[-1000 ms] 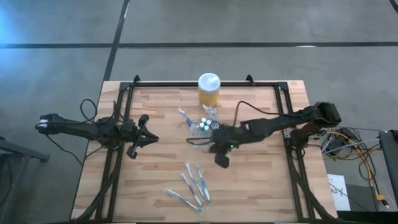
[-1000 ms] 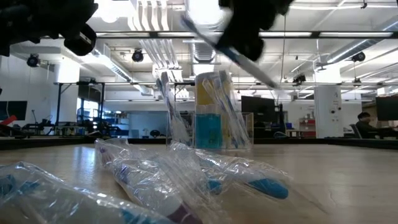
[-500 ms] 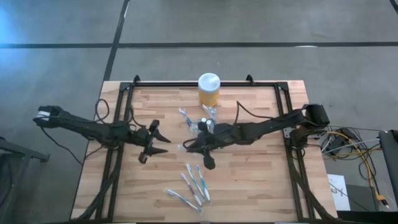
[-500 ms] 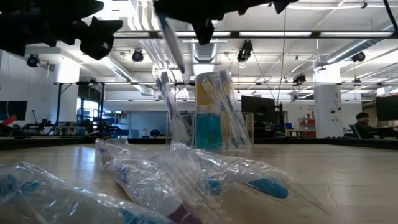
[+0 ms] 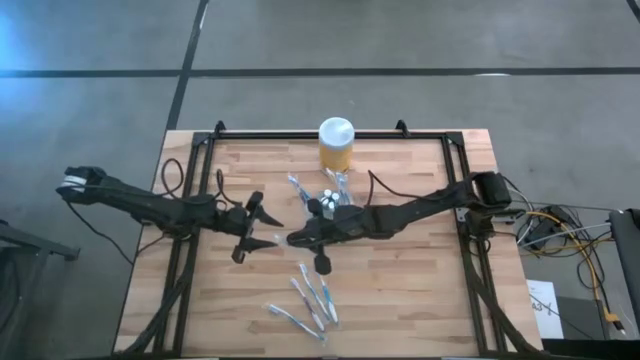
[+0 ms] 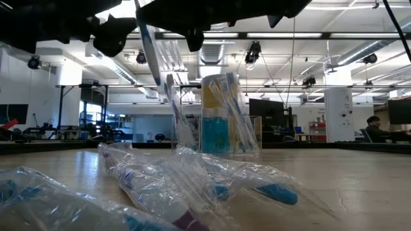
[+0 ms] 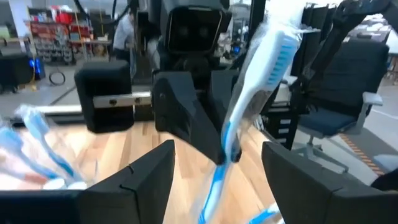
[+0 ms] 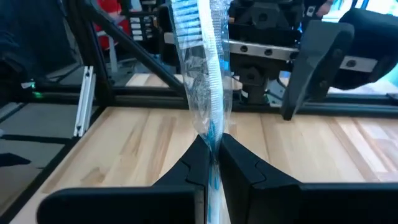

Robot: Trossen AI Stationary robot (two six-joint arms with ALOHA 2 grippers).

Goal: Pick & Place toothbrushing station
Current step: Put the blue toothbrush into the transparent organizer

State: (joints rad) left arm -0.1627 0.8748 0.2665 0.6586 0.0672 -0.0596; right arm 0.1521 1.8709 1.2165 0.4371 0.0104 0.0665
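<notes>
Two tools meet mid-table, toothbrush [image 8: 202, 74] between

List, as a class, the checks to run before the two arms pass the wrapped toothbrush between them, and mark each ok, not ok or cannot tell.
1. Right tool shut on the wrapped toothbrush: ok.
2. Left tool open: ok.
3. Toothbrush between the left tool's fingers: ok.
4. Brush head clear of both tools: ok.
5. Left fingers touching the toothbrush: cannot tell.
6. Holder upright: ok.
</notes>
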